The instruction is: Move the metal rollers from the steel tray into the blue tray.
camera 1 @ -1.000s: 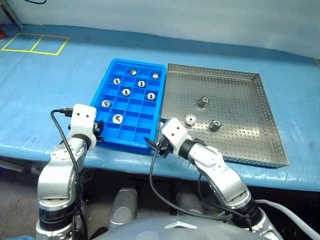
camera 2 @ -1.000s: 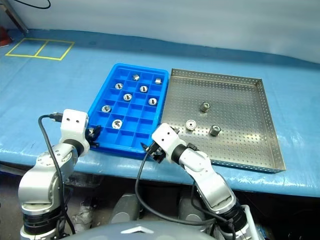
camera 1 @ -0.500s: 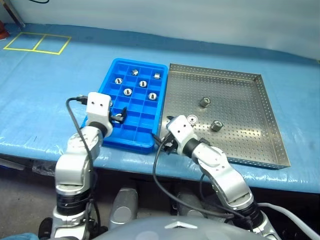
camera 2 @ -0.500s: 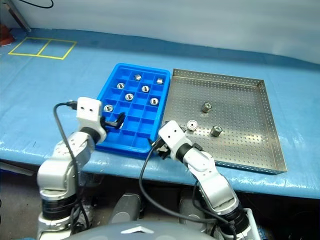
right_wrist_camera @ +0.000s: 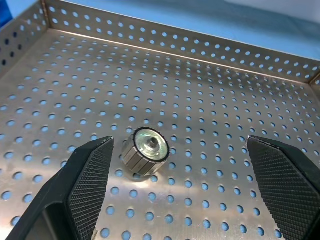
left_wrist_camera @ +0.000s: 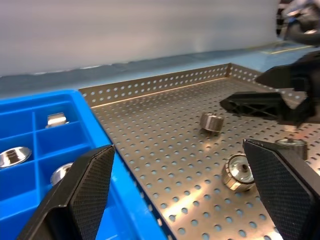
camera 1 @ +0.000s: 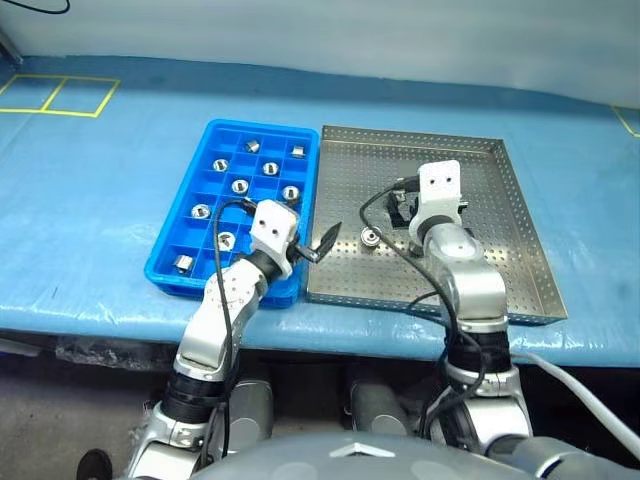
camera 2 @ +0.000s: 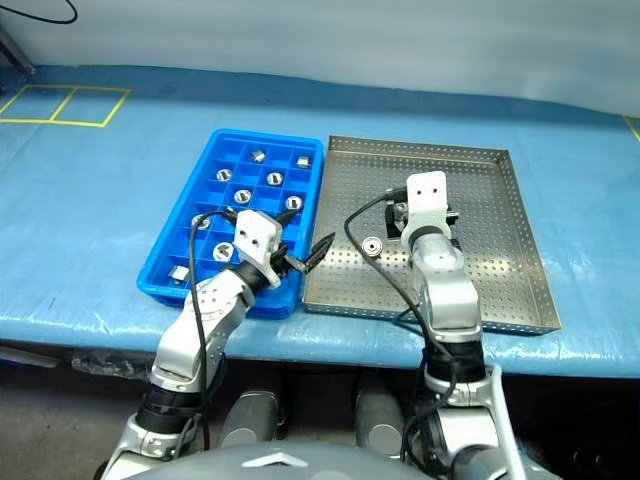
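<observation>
Twelve metal rollers are in sight: nine in the blue tray (camera 1: 260, 123) and three in the steel tray (camera 1: 500, 250). The two trays sit side by side on the blue table cover (camera 1: 90, 200), long edges touching or nearly so, with the blue one on the left.

The nine rollers in the blue tray each lie in their own square compartment. Most are in the far and middle rows, and one (camera 1: 183, 263) sits alone in the near row towards the left corner. The other compartments hold nothing.

The left wrist view shows the steel tray's three rollers. One (left_wrist_camera: 212, 122) stands by itself farther in, one (left_wrist_camera: 239, 172) lies nearer on the perforated floor, and a third (left_wrist_camera: 291, 145) is partly hidden under the other arm's black fingers.

The left gripper (camera 1: 315, 247) hangs over the near stretch where the two trays meet and points across at the steel tray. Its fingers (left_wrist_camera: 90, 185) are spread wide and hold nothing.

The right gripper (right_wrist_camera: 195, 185) is over the middle of the steel tray, its fingers equally wide apart. One roller (right_wrist_camera: 146, 151) lies on its side on the tray floor between them, closer to one finger (right_wrist_camera: 90, 175) but clear of both — it is not gripped.
</observation>
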You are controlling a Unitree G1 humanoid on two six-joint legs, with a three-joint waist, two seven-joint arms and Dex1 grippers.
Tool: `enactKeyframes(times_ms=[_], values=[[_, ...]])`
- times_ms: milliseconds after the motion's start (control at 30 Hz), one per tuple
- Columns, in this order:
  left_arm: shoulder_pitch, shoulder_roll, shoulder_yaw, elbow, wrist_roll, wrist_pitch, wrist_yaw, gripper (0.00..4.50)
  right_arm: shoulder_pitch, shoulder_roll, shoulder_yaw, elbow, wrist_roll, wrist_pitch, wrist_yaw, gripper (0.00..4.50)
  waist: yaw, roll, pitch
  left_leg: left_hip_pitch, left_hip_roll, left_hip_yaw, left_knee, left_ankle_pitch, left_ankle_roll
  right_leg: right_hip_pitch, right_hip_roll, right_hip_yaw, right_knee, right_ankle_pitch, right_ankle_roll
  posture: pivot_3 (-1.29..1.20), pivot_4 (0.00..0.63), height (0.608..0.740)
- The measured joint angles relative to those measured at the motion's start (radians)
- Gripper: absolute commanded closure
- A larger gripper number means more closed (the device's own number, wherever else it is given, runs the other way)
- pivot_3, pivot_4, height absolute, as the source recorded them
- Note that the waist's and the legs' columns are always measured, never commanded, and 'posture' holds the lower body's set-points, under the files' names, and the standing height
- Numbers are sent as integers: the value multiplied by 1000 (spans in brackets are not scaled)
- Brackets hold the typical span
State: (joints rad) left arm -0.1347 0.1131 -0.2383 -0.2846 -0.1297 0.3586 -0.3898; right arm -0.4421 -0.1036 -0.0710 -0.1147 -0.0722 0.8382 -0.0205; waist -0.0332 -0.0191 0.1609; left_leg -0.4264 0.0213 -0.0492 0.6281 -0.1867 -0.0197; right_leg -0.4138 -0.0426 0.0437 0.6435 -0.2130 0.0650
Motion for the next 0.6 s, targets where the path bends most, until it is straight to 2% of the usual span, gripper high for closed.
enactKeyframes(times_ms=[367, 600], values=[[53, 54, -64, 2, -30, -49, -116, 7, -199, 19, -41, 362, 58, -83, -5, 0, -5, 3, 1, 1, 0, 1, 0, 0, 1, 0, 1, 1, 0, 0, 2, 23, 150, 740], [77, 45, -87, 2, -32, -113, -136, 7, -274, 12, -50, 569, 63, -195, -24, 0, -2, 4, 1, 1, 0, 1, 0, 0, 1, 0, 1, 2, 0, 0, 2, 53, 150, 740]])
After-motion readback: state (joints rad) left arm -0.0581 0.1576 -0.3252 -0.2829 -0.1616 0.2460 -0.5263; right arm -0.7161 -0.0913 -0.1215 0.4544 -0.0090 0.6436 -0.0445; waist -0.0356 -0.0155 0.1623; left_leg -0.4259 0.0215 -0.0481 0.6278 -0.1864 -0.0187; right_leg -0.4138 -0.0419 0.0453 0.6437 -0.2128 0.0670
